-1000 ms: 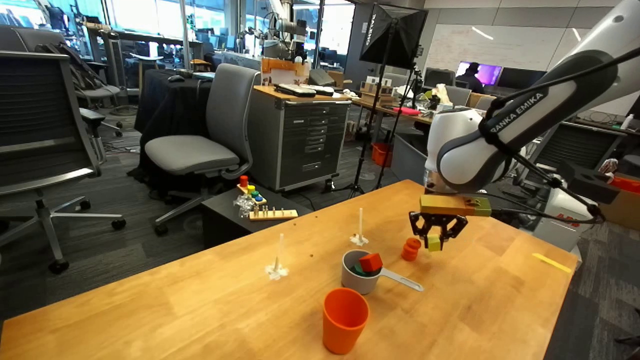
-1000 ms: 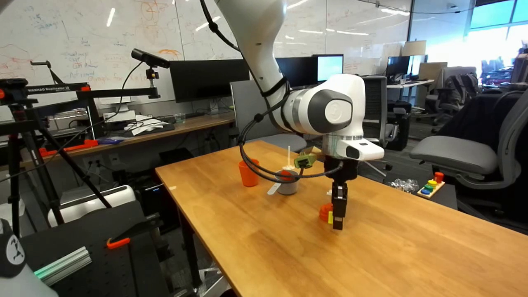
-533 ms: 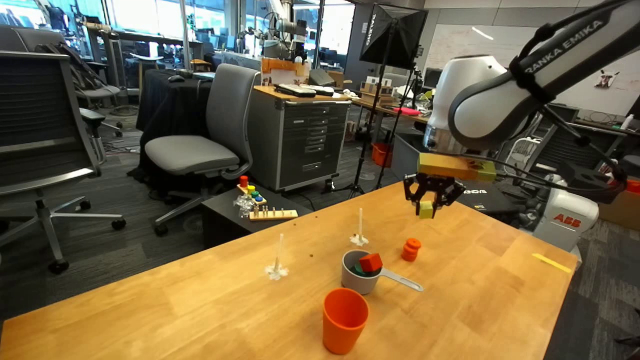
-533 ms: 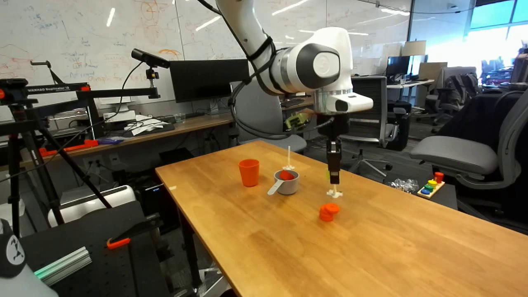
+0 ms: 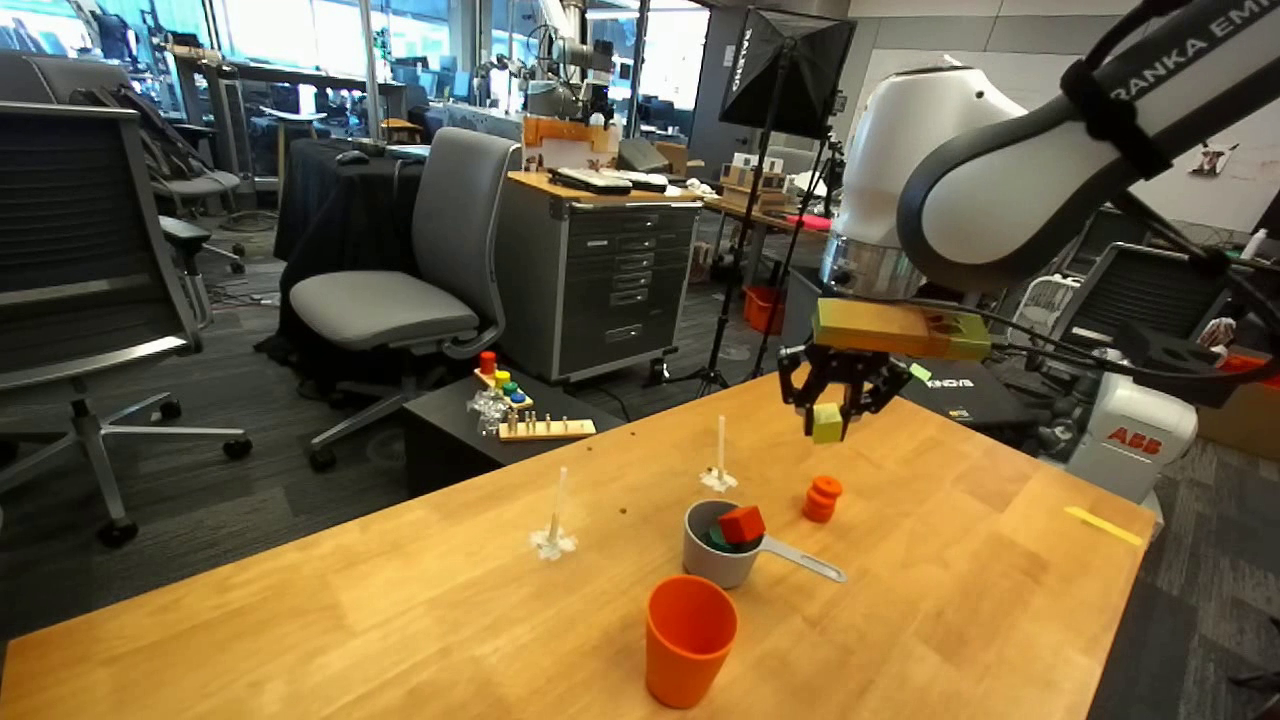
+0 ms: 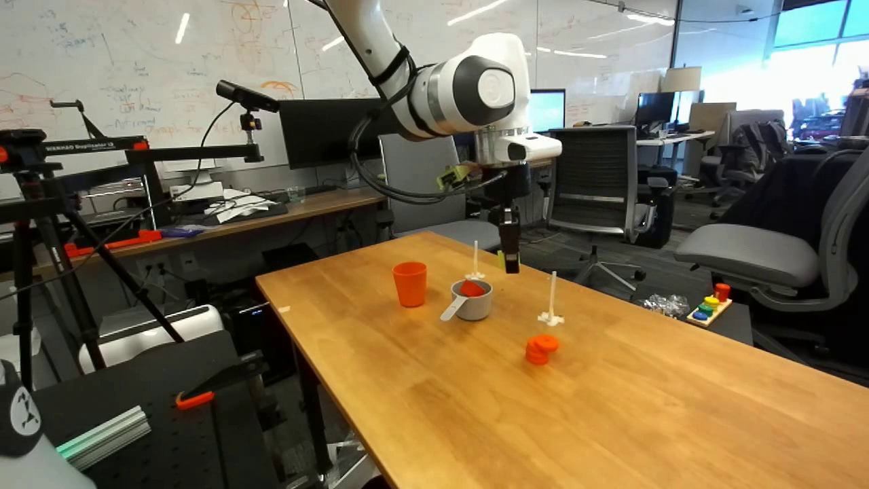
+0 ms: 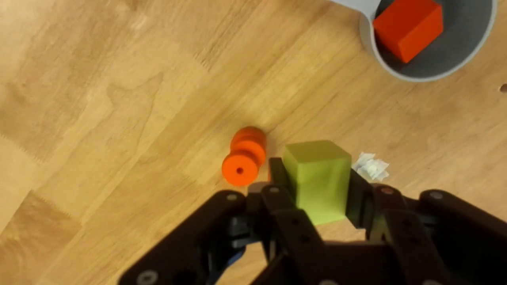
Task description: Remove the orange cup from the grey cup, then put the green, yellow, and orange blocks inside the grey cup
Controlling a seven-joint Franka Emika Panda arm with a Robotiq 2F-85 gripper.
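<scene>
A big light brown wooden table (image 5: 950, 610) lies under your white and black robot arm (image 5: 990, 190). Your black two-finger gripper (image 5: 827, 424) is up in the air, its fingers a little way apart. A tall orange plastic cup (image 5: 685, 670) stands upright near a shorter, round grey plastic cup (image 5: 718, 570) with a long flat handle, not touching. A small pile of round orange pieces (image 6: 540, 350) stands on the table. Inside the grey cup you see a tilted orange-red block (image 7: 410, 25) and part of a dark green block (image 5: 717, 541). A little yellow cube (image 7: 324, 186) is pinched between those fingers, away from the grey cup.
</scene>
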